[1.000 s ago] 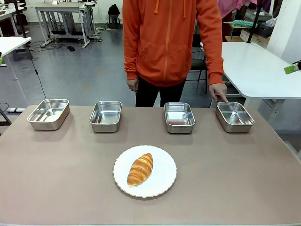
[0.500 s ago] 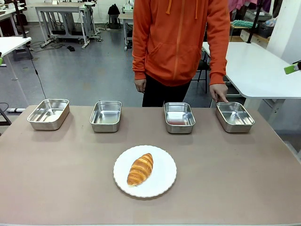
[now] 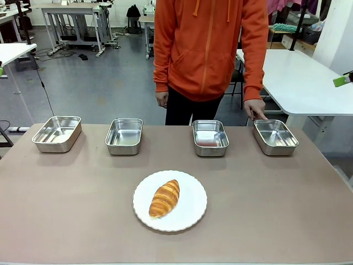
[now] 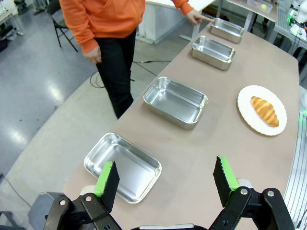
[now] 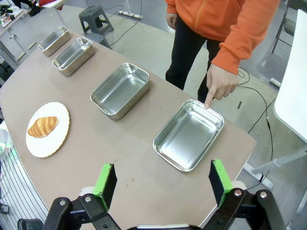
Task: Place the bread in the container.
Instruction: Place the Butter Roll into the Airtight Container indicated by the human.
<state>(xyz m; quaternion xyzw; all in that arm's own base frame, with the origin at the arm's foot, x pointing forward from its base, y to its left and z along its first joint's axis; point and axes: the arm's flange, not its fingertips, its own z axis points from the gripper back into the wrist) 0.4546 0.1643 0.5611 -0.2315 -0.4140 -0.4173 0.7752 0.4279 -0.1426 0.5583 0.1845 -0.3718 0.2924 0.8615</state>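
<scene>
While left fingers [image 4: 107, 184] and right fingers [image 5: 106, 184] gape empty, golden-brown ridged bread [image 3: 164, 198] lies on plate [image 3: 193, 210], hand [image 3: 255, 109] points at shiny container [image 3: 275, 137]

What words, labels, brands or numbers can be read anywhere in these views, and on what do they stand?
None can be read. The bread, the white plate, the container that the person's hand points at, the other steel pans and the orange hoodie show no print. Background items are too small to read.

Glossy grey floor [image 3: 99, 83], white table [image 3: 303, 77] at right, metal-framed workbench [image 3: 69, 9] behind, grey stool [image 5: 94, 17]
</scene>
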